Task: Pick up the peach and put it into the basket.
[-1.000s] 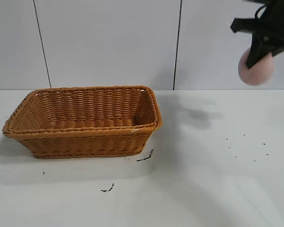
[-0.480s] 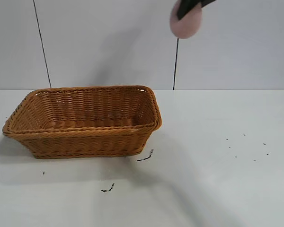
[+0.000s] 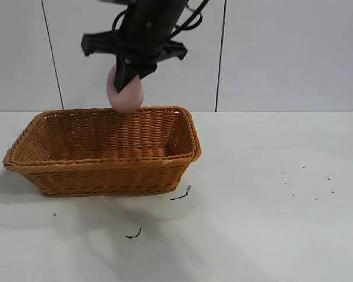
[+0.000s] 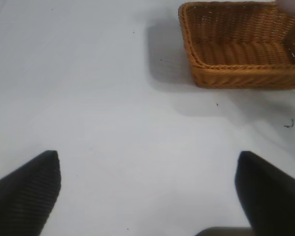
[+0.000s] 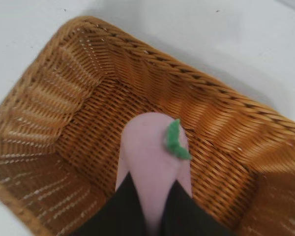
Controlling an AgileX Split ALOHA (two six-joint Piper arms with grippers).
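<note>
Bright, even light; soft shadows under the basket (image 3: pixel 106 150); right wrist view slightly blurred.

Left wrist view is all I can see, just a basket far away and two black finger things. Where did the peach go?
Observer: The right gripper holds the peach in the air, over the back part of the basket.
Operator: Is it inside the basket yet?
Observer: Not yet. In the right wrist view the peach hangs above the woven floor, pinched between two dark fingers.
Operator: Does it have a leaf?
Observer: Yes, a small green leaf sits on top of it.
Operator: Is anything else in the basket?
Observer: No, only bare wicker shows inside.
</note>
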